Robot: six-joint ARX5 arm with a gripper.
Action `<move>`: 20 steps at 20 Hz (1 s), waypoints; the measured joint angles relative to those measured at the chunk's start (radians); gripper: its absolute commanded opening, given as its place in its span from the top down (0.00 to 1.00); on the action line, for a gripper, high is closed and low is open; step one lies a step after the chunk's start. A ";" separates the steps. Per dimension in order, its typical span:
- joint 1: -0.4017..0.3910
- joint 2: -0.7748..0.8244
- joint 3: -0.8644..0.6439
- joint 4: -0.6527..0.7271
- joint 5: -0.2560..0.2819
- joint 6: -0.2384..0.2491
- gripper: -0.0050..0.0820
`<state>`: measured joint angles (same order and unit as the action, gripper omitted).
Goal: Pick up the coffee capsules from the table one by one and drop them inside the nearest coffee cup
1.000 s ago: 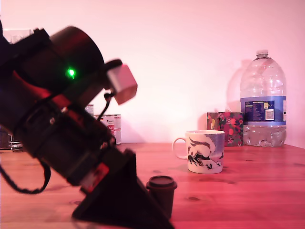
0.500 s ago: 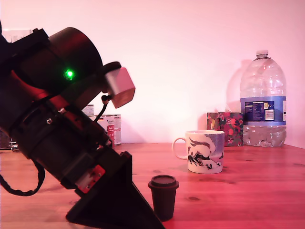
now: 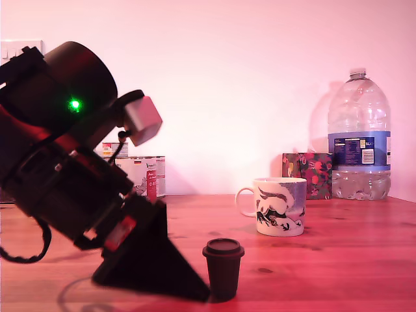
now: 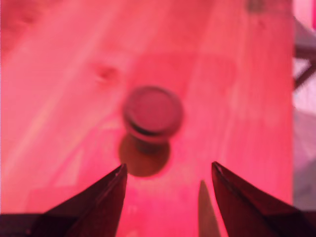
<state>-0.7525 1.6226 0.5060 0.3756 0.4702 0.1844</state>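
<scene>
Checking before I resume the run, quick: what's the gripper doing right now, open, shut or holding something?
Gripper: open and empty; the coffee capsule stands on the table just ahead of its fingertips, untouched.

My gripper [image 3: 195, 289] is black; dark brown capsule [image 3: 223, 268], white cup [image 3: 279, 206] with dark print, reddish grained table [image 3: 338, 260]

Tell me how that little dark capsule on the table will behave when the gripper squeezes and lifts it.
The capsule stands on its narrower end with a wider rim on top, so a sideways nudge from the open gripper would probably tip it. Its round tapered body looks likely to roll once down. Being small, it is probably light, and its smooth sides could slip.
</scene>
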 measured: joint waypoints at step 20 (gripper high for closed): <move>-0.036 0.084 0.045 0.033 -0.040 -0.050 0.28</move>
<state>-0.7883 1.7069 0.5510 0.4088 0.4305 0.1341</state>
